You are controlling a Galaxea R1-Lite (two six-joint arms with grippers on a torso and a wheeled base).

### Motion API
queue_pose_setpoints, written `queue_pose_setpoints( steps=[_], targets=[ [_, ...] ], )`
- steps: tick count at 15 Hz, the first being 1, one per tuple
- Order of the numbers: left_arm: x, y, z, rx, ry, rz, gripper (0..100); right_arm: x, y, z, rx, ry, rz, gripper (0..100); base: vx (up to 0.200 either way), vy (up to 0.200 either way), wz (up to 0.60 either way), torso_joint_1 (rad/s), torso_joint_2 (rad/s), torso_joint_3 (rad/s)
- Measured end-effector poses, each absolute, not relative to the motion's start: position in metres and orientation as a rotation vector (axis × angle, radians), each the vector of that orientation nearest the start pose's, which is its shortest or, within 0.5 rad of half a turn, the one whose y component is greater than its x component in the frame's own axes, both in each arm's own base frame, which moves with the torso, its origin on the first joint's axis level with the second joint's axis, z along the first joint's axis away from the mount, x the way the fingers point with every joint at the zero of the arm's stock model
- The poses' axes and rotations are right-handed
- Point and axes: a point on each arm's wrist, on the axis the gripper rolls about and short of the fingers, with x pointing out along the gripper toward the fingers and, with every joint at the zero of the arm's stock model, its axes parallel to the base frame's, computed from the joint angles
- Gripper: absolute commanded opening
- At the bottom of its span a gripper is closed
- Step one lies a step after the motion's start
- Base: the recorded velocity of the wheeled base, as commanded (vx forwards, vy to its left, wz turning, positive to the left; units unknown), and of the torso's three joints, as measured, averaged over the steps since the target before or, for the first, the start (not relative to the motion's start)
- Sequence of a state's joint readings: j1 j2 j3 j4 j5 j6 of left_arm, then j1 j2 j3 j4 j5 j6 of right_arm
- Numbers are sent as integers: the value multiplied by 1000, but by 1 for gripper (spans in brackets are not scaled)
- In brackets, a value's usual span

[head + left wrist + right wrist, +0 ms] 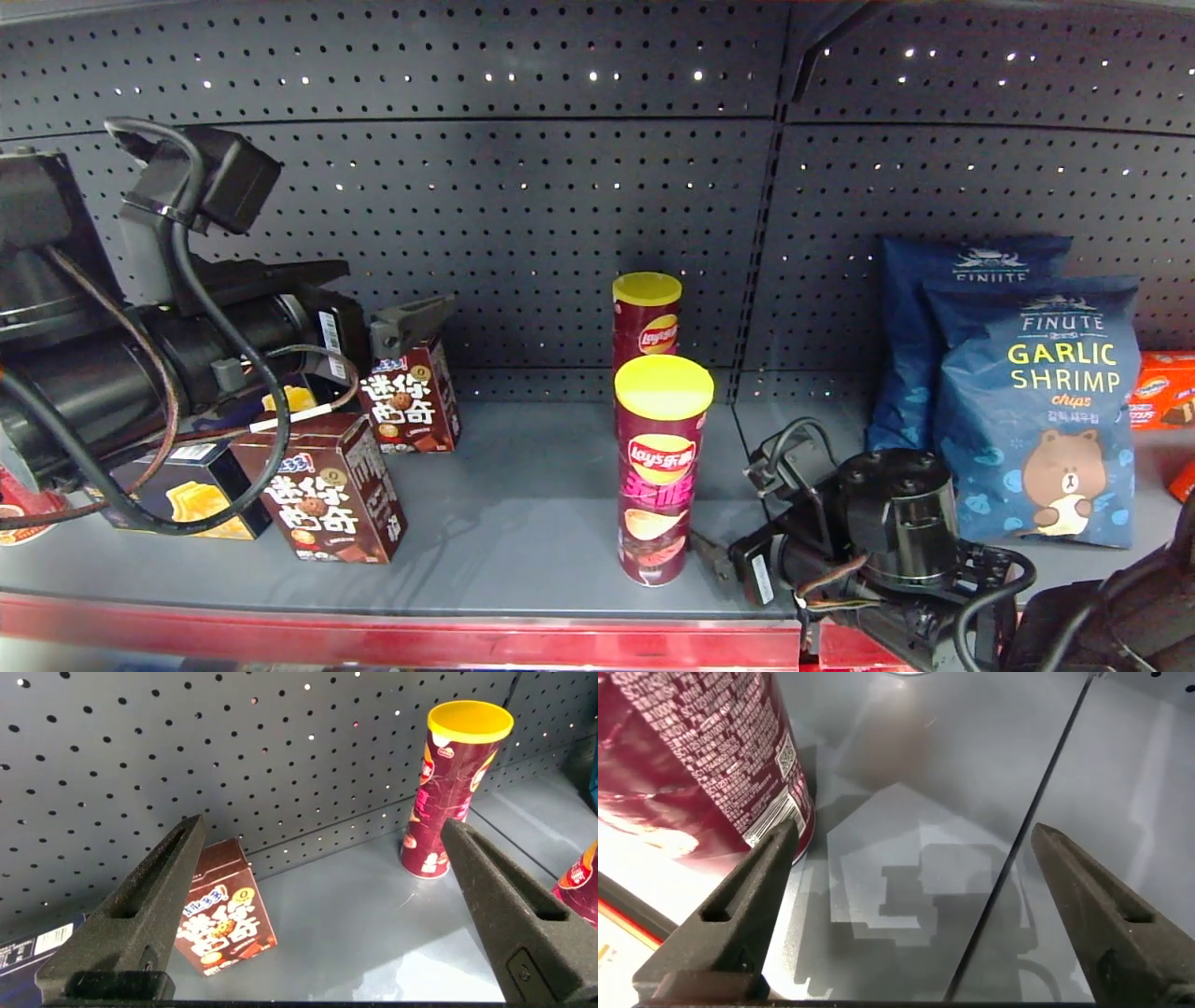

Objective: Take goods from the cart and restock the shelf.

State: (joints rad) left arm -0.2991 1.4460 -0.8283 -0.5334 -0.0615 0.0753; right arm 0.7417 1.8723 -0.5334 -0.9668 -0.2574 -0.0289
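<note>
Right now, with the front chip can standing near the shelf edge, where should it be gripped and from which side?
Probably across its mid-body, coming in level from its right, where the open right gripper sits beside it. The front chip can stands upright, and its round wall suits a side pinch. The rear chip can stands behind it, blocking that side.

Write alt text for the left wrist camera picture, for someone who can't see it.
The open left gripper hangs above a grey shelf. Beyond it stand a brown snack box and a maroon chip can with a yellow lid, both close to the pegboard back wall.
</note>
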Motion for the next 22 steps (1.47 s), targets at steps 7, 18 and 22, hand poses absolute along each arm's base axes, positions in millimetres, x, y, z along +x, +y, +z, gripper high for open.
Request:
queue_pose_setpoints(
  steps=[7, 18, 22],
  targets=[
    [239, -75, 248, 83, 75, -364, 100, 226, 200, 97, -205, 317, 484, 100, 0, 0, 0, 0, 0, 0],
    [211, -60, 254, 80, 36, -334, 100, 205, 175, 152, -119, 162, 442, 100, 0, 0, 0, 0, 0, 0],
    [186, -38, 264, 75, -24, -247, 100, 188, 136, 174, -71, 87, 362, 100, 0, 0, 0, 0, 0, 0]
  ],
)
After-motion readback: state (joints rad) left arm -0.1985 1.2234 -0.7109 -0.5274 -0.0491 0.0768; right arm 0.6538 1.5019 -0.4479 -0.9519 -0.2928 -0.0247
